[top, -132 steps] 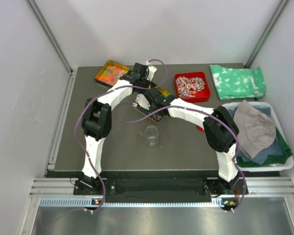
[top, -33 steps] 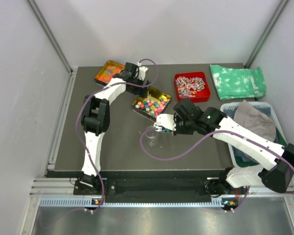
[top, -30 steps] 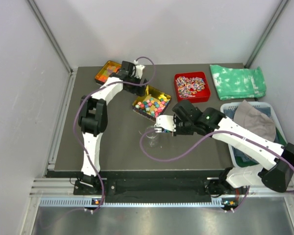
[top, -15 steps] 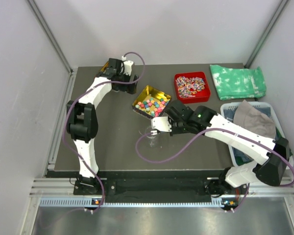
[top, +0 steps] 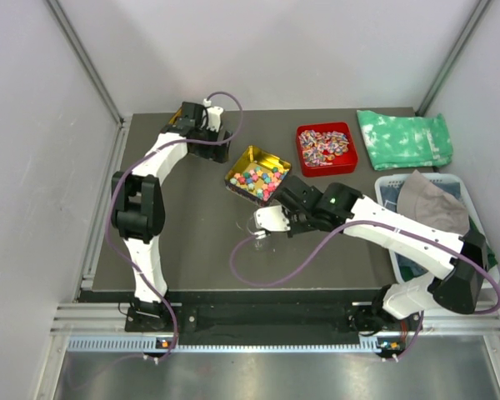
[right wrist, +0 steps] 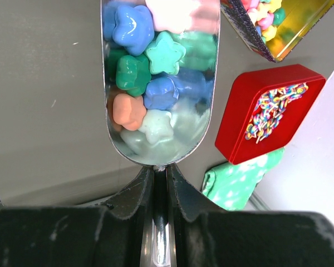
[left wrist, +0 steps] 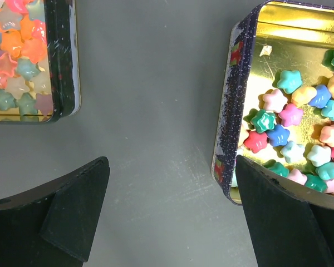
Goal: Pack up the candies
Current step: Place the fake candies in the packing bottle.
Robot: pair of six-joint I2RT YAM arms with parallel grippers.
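Star-shaped candies [left wrist: 289,117] in pink, blue, green and yellow lie in a gold tin [top: 252,158] at the table's middle. My right gripper [right wrist: 160,178] is shut on the thin handle of a metal scoop [right wrist: 158,139]. The scoop holds several candies [right wrist: 150,67]. In the top view the scoop [top: 267,218] hangs right over a clear glass [top: 257,236], with my right gripper [top: 287,218] behind it. My left gripper [left wrist: 171,183] is open and empty. It hangs above bare table left of the gold tin's rim [left wrist: 225,122], seen in the top view as left gripper [top: 204,133].
A second tin of orange and pink gummy stars [left wrist: 22,61] sits at the back left. A red tray of striped sweets [top: 325,147] and a green cloth [top: 404,137] lie at the back right. A white basket with clothes [top: 437,229] stands on the right.
My right gripper has carried the loaded scoop up, over the glass. My left gripper has drawn back and left from the gold tin and opened fully.
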